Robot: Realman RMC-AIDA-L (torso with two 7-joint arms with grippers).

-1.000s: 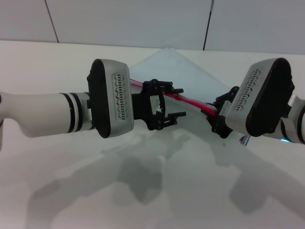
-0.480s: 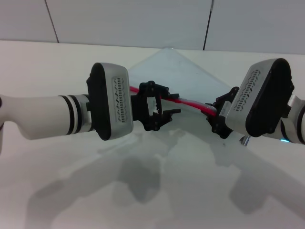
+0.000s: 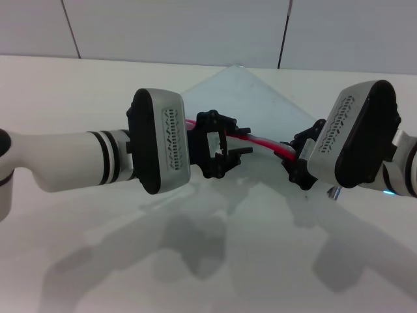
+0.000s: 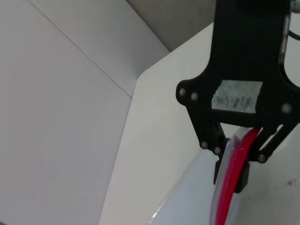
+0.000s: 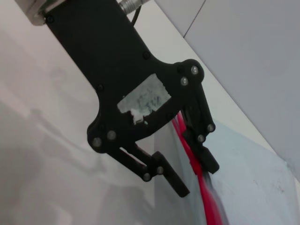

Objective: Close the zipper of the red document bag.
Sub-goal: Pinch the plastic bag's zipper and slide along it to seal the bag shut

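The red document bag (image 3: 241,98) is a pale translucent pouch on the white table. Its zipper (image 3: 267,145) is a red strip running between my two grippers. My left gripper (image 3: 247,138) stands open around the strip near its middle. The right wrist view shows that gripper (image 5: 200,179) with the zipper (image 5: 208,201) lying against one finger and a gap to the other. My right gripper (image 3: 294,156) is at the strip's right end. In the left wrist view it (image 4: 231,173) is shut on the zipper (image 4: 225,201). I cannot make out the slider.
The white table (image 3: 78,261) spreads out in front of both arms, with their shadows on it. Grey wall panels (image 3: 163,26) rise behind the table's far edge.
My left gripper has narrowed its fingers around the zipper and shifted slightly to the right along it. The right gripper has not moved.
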